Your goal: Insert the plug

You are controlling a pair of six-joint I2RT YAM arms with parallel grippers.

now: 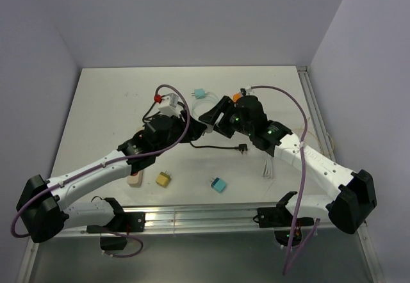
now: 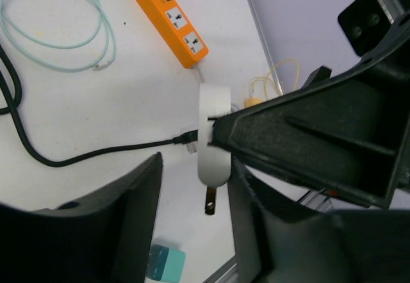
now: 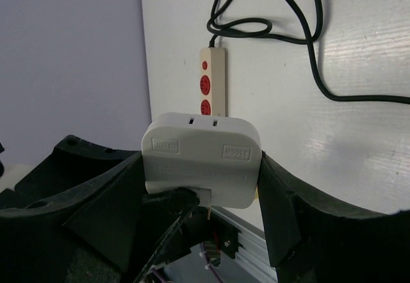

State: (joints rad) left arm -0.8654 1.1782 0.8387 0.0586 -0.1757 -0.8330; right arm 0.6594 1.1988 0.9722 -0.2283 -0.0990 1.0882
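Clamps the white adapter [image 3: 202, 158] in the right pincer [image 3: 200, 174], raised above the bench [image 2: 128, 91]. Straddles it with the left pincer [image 2: 195, 171], jaws apart, perhaps brushing one side.

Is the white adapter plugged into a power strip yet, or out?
Out. The right gripper holds the white adapter off the table, its prong bare; the orange power strip lies apart.

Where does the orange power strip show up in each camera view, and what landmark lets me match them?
Top external: the orange power strip is upper centre, with only a small orange piece showing.
Left wrist: top centre, lying diagonally.
Right wrist: not in it.
Shared landmark: the black cable, seen in all three.
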